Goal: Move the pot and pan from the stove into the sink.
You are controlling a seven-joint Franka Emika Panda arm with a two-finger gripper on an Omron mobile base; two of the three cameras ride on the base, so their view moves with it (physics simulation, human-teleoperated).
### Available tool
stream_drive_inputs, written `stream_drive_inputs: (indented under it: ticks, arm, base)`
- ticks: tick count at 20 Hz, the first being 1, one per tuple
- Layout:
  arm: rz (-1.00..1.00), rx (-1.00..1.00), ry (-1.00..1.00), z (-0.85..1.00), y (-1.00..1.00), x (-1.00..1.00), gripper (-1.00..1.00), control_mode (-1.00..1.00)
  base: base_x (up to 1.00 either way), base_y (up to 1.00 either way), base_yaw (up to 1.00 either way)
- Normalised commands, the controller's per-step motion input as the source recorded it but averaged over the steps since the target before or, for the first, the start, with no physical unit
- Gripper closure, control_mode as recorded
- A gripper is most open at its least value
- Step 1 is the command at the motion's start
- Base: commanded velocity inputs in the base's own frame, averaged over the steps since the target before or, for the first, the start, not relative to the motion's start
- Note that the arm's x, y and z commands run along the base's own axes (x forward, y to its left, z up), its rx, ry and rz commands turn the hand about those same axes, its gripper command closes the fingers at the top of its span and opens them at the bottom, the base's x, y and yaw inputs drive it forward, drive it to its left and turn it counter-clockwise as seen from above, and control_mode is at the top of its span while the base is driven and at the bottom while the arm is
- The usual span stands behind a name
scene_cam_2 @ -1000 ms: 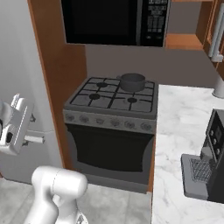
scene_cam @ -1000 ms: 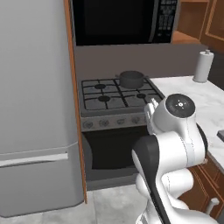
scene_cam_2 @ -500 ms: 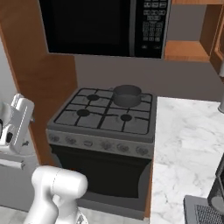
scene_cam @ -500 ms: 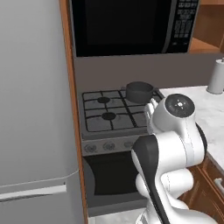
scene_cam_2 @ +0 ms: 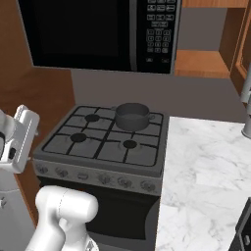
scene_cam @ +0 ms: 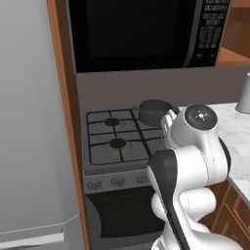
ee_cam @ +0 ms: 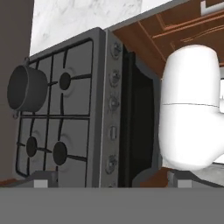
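A short dark grey metal pot (scene_cam_2: pixel 132 116) with straight sides sits on the grey gas stove (scene_cam_2: pixel 105 142), on the back right burner, just above the middle of the right base frame. In the left base view the same pot (scene_cam: pixel 155 111) appears right of centre, partly behind the white arm. In the hand view the pot (ee_cam: pixel 26 87) lies at the left edge, with the stove (ee_cam: pixel 70 109) turned on its side and its row of front knobs running down the middle of the frame.

The black grates and the other three burners are bare. A black microwave (scene_cam_2: pixel 100 32) hangs above the stove across the top of the frame, and a white marble counter (scene_cam_2: pixel 206 181) fills the lower right.

The gripper (scene_cam_2: pixel 22 139) is at the left edge of the right base frame, held high, well apart from the pot. Its jaws stand wide apart and have hold of nothing.
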Motion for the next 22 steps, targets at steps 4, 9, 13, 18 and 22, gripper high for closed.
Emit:
stream_drive_inputs:
  ticks: [4, 9, 13, 18, 22]
  arm:
    - [0.08, 0.04, -0.06, -0.02, -0.59, 0.20, -1.00, -1.00]
    - [0.13, 0.07, -0.04, -0.01, -0.68, 0.33, -1.00, -1.00]
    - [0.12, 0.06, 0.00, -0.02, -0.62, 0.45, -1.00, -1.00]
    - [0.15, 0.05, -0.03, -0.01, -0.55, 0.29, -1.00, -1.00]
    - [0.09, 0.01, -0.03, -0.06, -0.19, 0.14, -1.00, -1.00]
  base:
    - [0.00, 0.00, 0.00]
    - [0.00, 0.00, 0.00]
    - [0.00, 0.00, 0.00]
    - [0.00, 0.00, 0.00]
    - [0.00, 0.00, 0.00]
